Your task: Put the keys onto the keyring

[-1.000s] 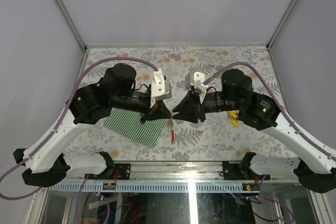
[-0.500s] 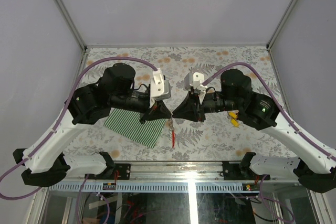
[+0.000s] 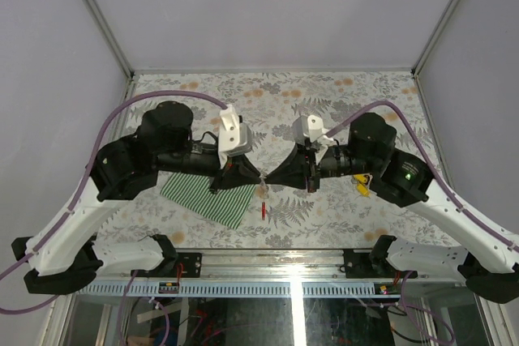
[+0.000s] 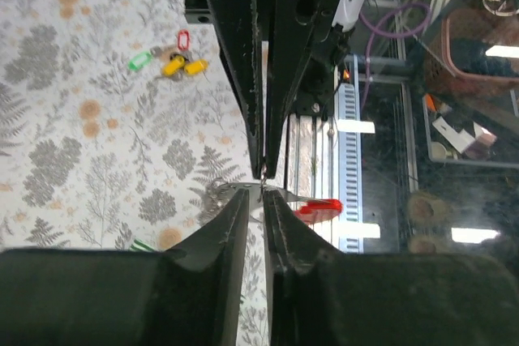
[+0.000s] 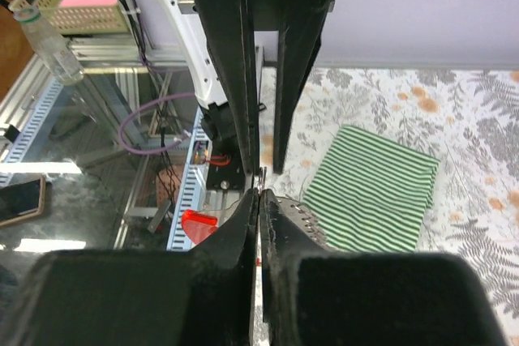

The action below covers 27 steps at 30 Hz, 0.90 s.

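The keyring (image 3: 263, 193), a thin grey loop with a red tag (image 3: 264, 211), hangs between the two gripper tips above the table. My left gripper (image 3: 257, 179) and right gripper (image 3: 271, 177) meet tip to tip, and the right is shut on the loop while the left is starting to open. In the left wrist view the loop (image 4: 220, 197) and red tag (image 4: 318, 208) sit at my left gripper (image 4: 256, 197). The right wrist view shows my right gripper (image 5: 258, 194) and the tag (image 5: 196, 224). The keys (image 4: 172, 61), with green, yellow and red tags, lie on the table; in the top view they (image 3: 361, 185) are partly under the right arm.
A green-and-white striped cloth (image 3: 209, 196) lies on the floral table under the left arm and also shows in the right wrist view (image 5: 379, 185). The table's near edge and metal rail (image 3: 268, 255) run just in front of the grippers.
Both arm bodies have drawn outward, the left to the left and the right to the right. The tips stay together on the keyring, and the red tag hangs slightly higher.
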{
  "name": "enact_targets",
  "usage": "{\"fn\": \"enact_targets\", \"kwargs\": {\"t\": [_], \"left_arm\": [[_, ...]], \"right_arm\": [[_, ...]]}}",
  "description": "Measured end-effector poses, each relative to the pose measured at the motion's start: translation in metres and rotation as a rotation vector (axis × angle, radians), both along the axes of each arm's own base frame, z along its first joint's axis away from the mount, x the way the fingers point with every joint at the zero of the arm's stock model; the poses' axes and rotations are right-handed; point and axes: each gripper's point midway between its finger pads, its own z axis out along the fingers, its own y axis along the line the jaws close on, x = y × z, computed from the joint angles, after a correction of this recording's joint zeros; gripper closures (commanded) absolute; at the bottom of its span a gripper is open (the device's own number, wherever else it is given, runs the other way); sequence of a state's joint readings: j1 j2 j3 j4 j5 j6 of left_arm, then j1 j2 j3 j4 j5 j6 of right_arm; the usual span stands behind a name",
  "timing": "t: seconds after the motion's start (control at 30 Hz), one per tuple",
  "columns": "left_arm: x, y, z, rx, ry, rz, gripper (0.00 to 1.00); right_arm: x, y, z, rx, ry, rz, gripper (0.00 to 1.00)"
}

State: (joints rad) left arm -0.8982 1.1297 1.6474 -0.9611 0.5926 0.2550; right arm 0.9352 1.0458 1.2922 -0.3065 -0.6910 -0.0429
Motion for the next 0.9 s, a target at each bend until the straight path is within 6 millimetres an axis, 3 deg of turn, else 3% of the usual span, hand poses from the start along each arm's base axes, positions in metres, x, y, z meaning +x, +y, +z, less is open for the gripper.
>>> {"fn": "enact_targets", "kwargs": {"t": [0.13, 0.33, 0.9], "left_arm": [[-0.004, 0.006, 0.019, -0.093, -0.036, 0.029, 0.76], [-0.011, 0.015, 0.046, -0.254, -0.063, 0.071, 0.75], [-0.015, 0.004, 0.066, -0.474, -0.005, 0.069, 0.73]], "right_arm": [[-0.008, -0.005, 0.008, 0.069, 0.004, 0.006, 1.0], [-0.013, -0.009, 0.023, 0.189, 0.015, -0.003, 1.0], [-0.008, -0.013, 0.069, 0.487, -0.061, -0.045, 1.0]]}}
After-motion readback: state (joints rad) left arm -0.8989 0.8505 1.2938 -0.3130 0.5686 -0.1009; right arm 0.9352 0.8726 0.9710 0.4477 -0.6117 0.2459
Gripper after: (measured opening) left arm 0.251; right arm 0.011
